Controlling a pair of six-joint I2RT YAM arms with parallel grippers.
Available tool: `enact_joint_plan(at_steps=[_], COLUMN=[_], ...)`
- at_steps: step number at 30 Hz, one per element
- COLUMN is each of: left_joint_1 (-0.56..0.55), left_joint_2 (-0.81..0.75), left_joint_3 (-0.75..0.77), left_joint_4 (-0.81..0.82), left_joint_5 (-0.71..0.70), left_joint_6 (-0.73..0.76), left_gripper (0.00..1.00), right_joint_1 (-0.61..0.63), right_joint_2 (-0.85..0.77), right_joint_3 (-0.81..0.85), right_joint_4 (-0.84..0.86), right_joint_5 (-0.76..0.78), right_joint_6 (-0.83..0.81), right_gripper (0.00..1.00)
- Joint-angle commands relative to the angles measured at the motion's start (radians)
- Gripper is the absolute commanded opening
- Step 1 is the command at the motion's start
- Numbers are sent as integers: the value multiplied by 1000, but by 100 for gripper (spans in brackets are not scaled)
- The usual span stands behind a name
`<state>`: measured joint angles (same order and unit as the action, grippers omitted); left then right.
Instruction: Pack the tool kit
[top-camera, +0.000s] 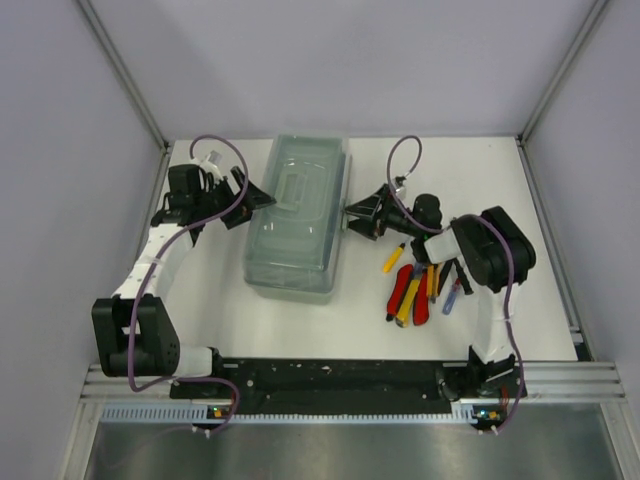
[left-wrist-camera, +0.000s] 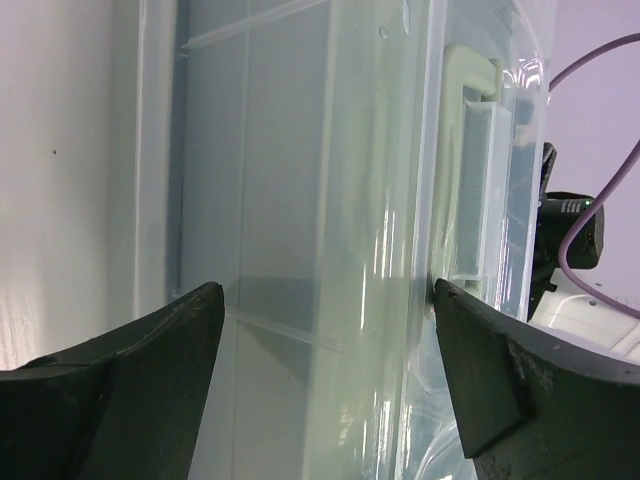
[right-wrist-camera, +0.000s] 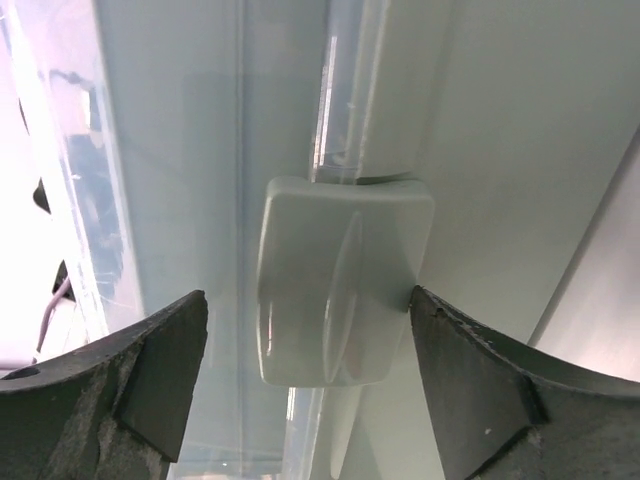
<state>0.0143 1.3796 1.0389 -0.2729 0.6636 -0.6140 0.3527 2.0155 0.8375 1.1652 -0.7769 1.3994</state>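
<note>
Top view with two wrist views. The translucent tool case sits at the centre of the white table, its lid down and its long axis running toward the upper edge of the frame. The loose tools, among them red-handled pliers and a yellow-handled screwdriver, lie in a cluster at centre right, just beside the right arm and well apart from the case; none is packed yet. The left gripper meets the case at its left-hand long side and the right gripper meets it at the opposite side, so that the two arms face each other across the lid. In the left wrist view the left gripper has its jaws apart, straddling the seam between lid and body, and the lid's pale carry handle shows in the upper right of the frame. In the right wrist view the right gripper likewise has its jaws apart, with a latch centred between the fingers; whether either finger touches it cannot be told. This symmetric placement suggests that the step in hand is releasing the side latch, since the lid must be raised before any tool can go in. The open jaws, set wider than the latch, leave room to close on it or to lever it outward.
</note>
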Motion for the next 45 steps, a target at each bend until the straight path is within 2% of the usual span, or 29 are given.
enact_joint_plan(at_steps=[1, 9, 14, 23, 30, 35, 37, 45], left_joint_1=[-39, -70, -71, -71, -80, -91, -96, -108], left_joint_2=[-14, -13, -17, -1, 16, 21, 24, 33], left_joint_3=[-11, -22, -30, -27, -28, -33, -34, -39], left_joint_4=[55, 57, 46, 44, 44, 44, 44, 32], left_joint_5=[50, 56, 37, 24, 36, 34, 31, 45], left_joint_6=[-35, -56, -50, -44, -43, -41, -43, -38], left_gripper=[87, 85, 85, 85, 84, 84, 84, 84], right_joint_1=[28, 49, 49, 51, 60, 68, 68, 69], right_joint_2=[15, 51, 34, 58, 123, 115, 115, 112], right_joint_3=[47, 87, 43, 52, 66, 69, 72, 86], right_joint_4=[142, 142, 102, 56, 195, 148, 149, 182], right_joint_5=[-39, -47, 4, 18, -2, 7, 8, 1], right_joint_6=[49, 66, -5, -56, 18, -8, -7, 24], right_gripper=[77, 72, 80, 81, 76, 68, 62, 50])
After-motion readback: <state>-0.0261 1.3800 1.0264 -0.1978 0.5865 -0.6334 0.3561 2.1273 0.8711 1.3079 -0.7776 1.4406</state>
